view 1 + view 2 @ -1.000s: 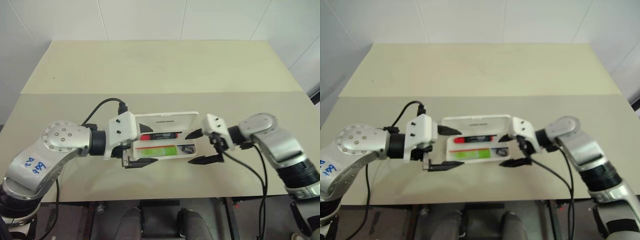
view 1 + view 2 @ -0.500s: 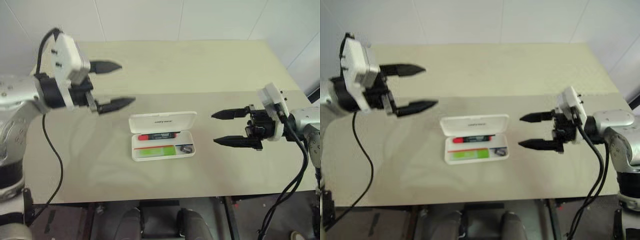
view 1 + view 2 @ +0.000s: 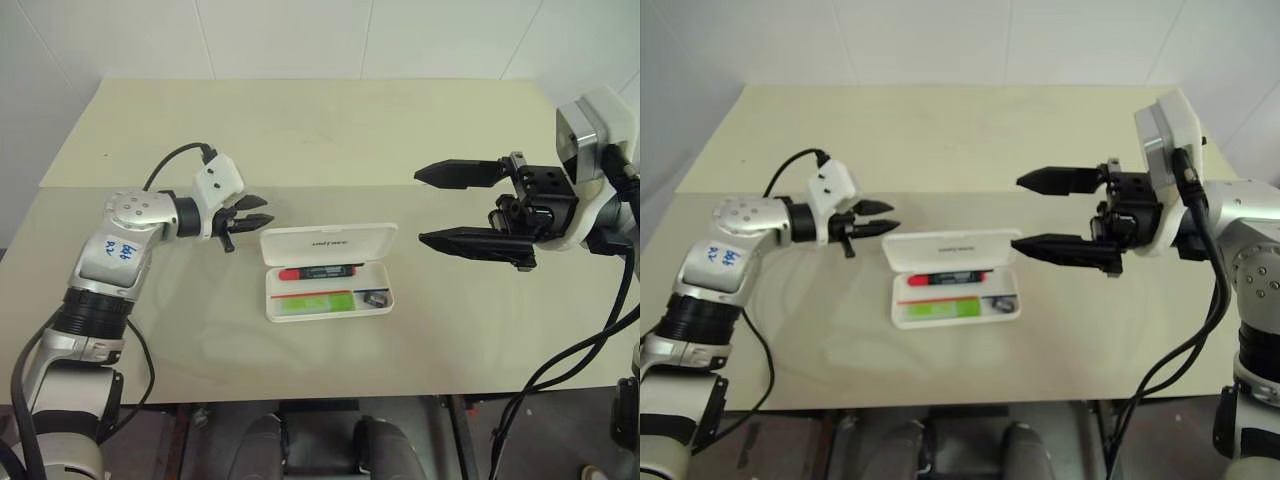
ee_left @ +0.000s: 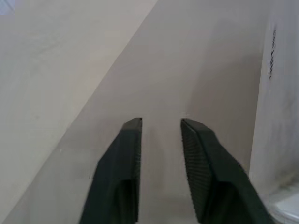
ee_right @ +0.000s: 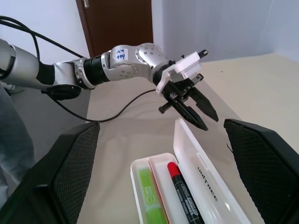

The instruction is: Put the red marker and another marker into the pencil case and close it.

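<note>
White walls back a pale table [image 3: 320, 130] where the pencil case [image 3: 328, 272] lies open, lid propped up at the rear. Inside, the red marker [image 3: 318, 271] and the green highlighter [image 3: 313, 302] lie side by side, so closing is what remains. The left gripper [image 3: 250, 209] hovers just beside the lid's left corner, fingers narrowed to a small gap, holding nothing. The right gripper [image 3: 455, 207] hangs well off to the right, spread wide, empty. A good close likely means getting behind the lid's top edge and tipping it forward gently, without sliding the case.
</note>
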Tool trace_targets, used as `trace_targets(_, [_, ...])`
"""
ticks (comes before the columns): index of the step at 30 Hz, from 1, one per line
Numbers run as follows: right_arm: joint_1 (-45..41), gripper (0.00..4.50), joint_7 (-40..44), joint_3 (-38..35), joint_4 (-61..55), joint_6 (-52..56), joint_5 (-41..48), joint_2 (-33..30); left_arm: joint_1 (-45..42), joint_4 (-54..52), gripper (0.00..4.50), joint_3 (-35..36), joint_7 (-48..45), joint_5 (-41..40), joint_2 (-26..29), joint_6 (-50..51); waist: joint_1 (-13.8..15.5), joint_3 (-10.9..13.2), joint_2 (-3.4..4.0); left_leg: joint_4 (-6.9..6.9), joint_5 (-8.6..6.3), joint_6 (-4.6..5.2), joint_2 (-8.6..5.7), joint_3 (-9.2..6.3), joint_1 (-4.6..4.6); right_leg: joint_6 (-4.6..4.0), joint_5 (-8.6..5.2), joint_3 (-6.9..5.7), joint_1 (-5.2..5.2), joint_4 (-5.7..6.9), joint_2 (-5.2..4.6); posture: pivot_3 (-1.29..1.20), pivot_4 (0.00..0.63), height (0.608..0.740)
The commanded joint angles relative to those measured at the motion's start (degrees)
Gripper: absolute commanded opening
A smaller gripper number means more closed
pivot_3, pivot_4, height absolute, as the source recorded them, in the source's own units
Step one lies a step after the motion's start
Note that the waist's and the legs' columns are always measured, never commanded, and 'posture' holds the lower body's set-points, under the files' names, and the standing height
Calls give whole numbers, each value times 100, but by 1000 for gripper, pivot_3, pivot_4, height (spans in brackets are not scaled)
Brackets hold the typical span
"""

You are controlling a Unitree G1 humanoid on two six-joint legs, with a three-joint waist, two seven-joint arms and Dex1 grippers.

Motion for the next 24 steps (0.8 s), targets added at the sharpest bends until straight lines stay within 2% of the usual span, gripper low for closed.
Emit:
trace_targets(1, [-81,4500,-98,-84,-152,-100,-45,-130,-204,-115,108,109,-78,49,-89,-166,-4,0,0,2,0,0,0,0,0,0,0,0,0,2,0,0,150,740])
trace_targets(10, [19,4500,78,7,-52,-238,-271,-291,342,-1158,43,322,-651,-374,-153,-496,-22,0,1,4,0,0,2,-1,2,0,0,0,1,3,0,0,150,740])
trace_targets(20, [38,4500,247,124,40,-330,-477,-322,1247,-2386,43,166,-816,-41,429,-295,-27,0,1,5,-1,2,4,0,5,0,0,2,4,3,-1,0,150,740])
trace_targets(24, [-47,4500,279,222,85,-342,-536,-283,1481,-2493,43,-198,-631,522,477,-496,-17,-1,2,5,-1,2,3,0,5,0,0,2,5,3,-1,0,150,740])
